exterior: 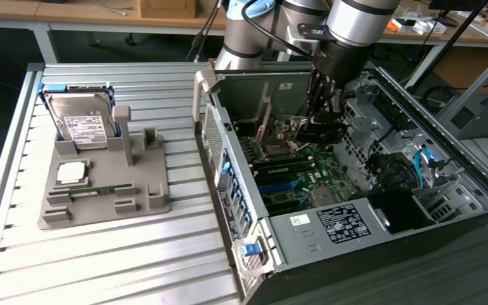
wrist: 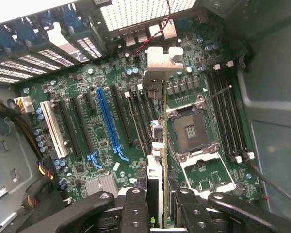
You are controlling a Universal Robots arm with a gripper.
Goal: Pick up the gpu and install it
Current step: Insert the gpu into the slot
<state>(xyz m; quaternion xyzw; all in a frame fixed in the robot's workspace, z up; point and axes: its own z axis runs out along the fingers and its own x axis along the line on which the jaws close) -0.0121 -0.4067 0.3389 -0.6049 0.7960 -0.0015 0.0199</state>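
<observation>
My gripper point(exterior: 319, 122) reaches down inside the open computer case point(exterior: 329, 222) and is shut on the gpu point(exterior: 320, 134). In the wrist view the gpu point(wrist: 163, 145) shows edge-on as a thin card between my black fingers point(wrist: 136, 208). Its silvery bracket point(wrist: 162, 57) is at the far end, towards the perforated rear wall of the case. The card hangs over the green motherboard point(wrist: 87, 145), above the black slots between the blue slot point(wrist: 109, 121) and the empty processor socket point(wrist: 190, 131). I cannot tell whether its lower edge touches a slot.
A grey fixture point(exterior: 100, 190) on the slatted table at the exterior view's left holds a hard drive point(exterior: 83, 121), a processor chip point(exterior: 72, 170) and a green memory stick point(exterior: 100, 189). Case walls, drive bays point(wrist: 48, 43) and cable bundles point(wrist: 19, 126) close in around the board.
</observation>
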